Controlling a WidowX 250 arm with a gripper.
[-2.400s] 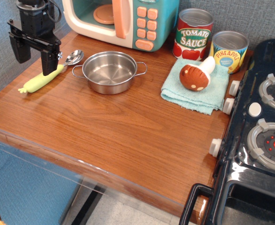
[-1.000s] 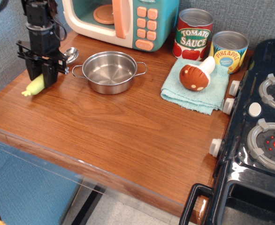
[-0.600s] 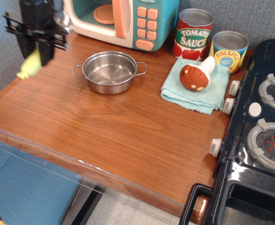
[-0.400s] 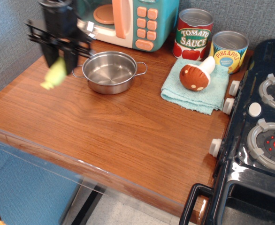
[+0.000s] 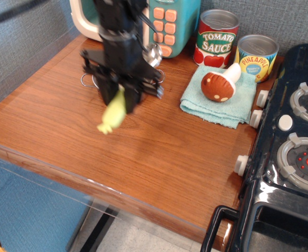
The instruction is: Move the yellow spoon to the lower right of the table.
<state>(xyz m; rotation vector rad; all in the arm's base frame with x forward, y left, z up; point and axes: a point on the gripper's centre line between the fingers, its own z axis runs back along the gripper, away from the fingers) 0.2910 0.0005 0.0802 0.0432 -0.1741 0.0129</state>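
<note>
My one camera looks down on the counter [image 5: 159, 152]. My claw [image 5: 120, 97] is clamped on the spoon [image 5: 113, 113], lifted above the wood. The pale yellow handle slants down and left out of the claw, blurred; the silver bowl pokes up on the right near the toy microwave [image 5: 167, 26]. The claw hides most of the steel pot [image 5: 86, 80] behind it. To the right a mushroom [image 5: 219, 84] lies on a teal cloth [image 5: 217, 107], two cans [image 5: 217, 38] stand behind it, and a black stove [image 5: 290, 136] sits along the right edge.
</note>
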